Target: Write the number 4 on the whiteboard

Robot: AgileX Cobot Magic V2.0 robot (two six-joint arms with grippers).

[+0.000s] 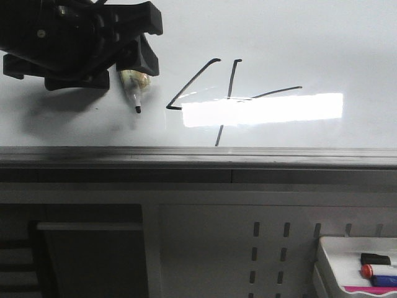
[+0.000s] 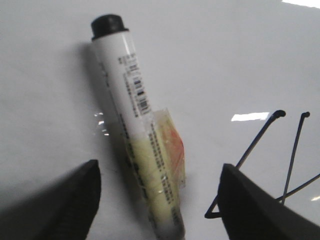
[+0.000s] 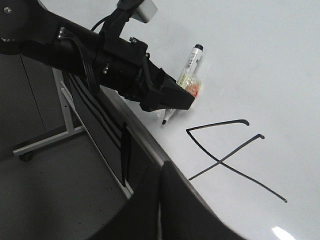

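The number 4 [image 1: 193, 82] is drawn in thin black strokes on the whiteboard [image 1: 279, 37], beside the bright reflection. It also shows in the left wrist view [image 2: 257, 145] and the right wrist view [image 3: 220, 160]. A white marker [image 1: 132, 84] with yellowish tape lies against the board left of the 4, tip down. My left gripper [image 1: 152, 43] is open. In the left wrist view its jaws [image 2: 160, 167] stand wide apart on either side of the marker [image 2: 135, 105] without touching it. My right gripper [image 3: 162, 170] is shut and empty at the board's lower edge, to the right of the 4.
A grey rail [image 1: 198, 155] runs along the board's bottom edge. Below it is a grey perforated panel [image 1: 267, 248]. A white tray [image 1: 329, 267] at lower right holds spare markers [image 1: 378, 270]. A wheeled stand frame [image 3: 45, 140] shows on the floor.
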